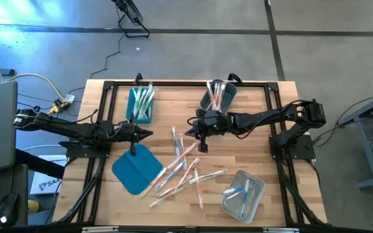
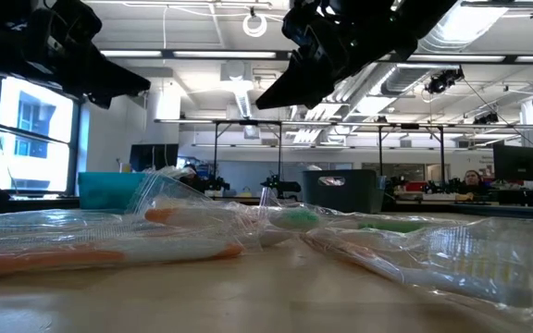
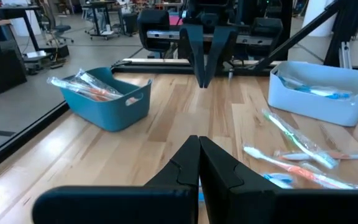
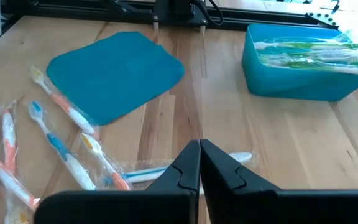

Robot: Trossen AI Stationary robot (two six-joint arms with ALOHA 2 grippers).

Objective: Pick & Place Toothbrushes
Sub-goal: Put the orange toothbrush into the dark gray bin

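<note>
Several loose toothbrushes in clear wrappers lie scattered on the wooden table's middle and also show in the right wrist view as loose toothbrushes. My right gripper hangs shut above their far end, holding nothing; one wrapped toothbrush lies on the table beneath its fingers. My left gripper is shut and empty, pointing level toward the table's right, just past the far edge of the flat teal lid. In the wrist views both pairs of fingers, left and right, meet at their ends.
A teal bin with green toothbrushes stands at the far left. A grey bin holds pink-orange ones at the far middle. A clear bin with blue ones sits near right. A dark frame borders the table.
</note>
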